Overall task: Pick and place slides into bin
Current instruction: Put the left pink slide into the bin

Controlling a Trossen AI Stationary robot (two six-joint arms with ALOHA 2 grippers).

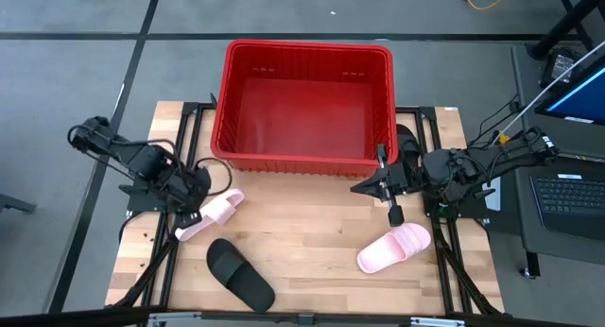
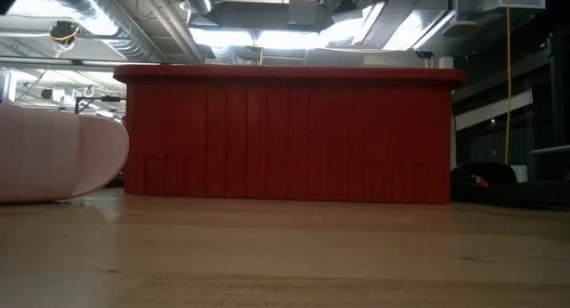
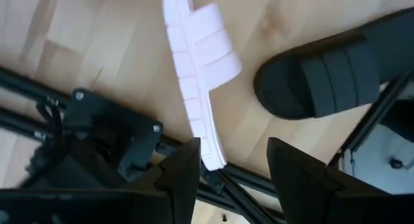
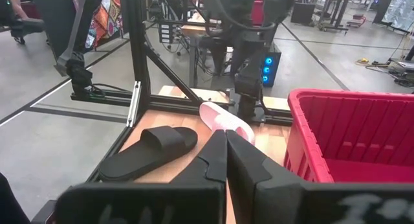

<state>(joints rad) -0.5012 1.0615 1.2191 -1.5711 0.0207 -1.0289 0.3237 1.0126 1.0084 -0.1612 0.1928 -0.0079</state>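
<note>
Left gripper (image 1: 201, 199) stood open over the table's left side, its fingers (image 3: 184, 169) well above the near end of a pink slide (image 1: 210, 215), gripping nothing; a black slide (image 1: 240, 273) lay near it toward the front edge; only the left wrist view showed that gap. The red bin (image 1: 302, 157) sat at the table's back, holding no slides. Right gripper (image 1: 387, 193) was shut and empty beside the bin's front right corner; a second pink slide (image 1: 394, 249) lay just in front of it.

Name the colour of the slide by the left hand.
Pale pink slide; high view shows it best.
</note>
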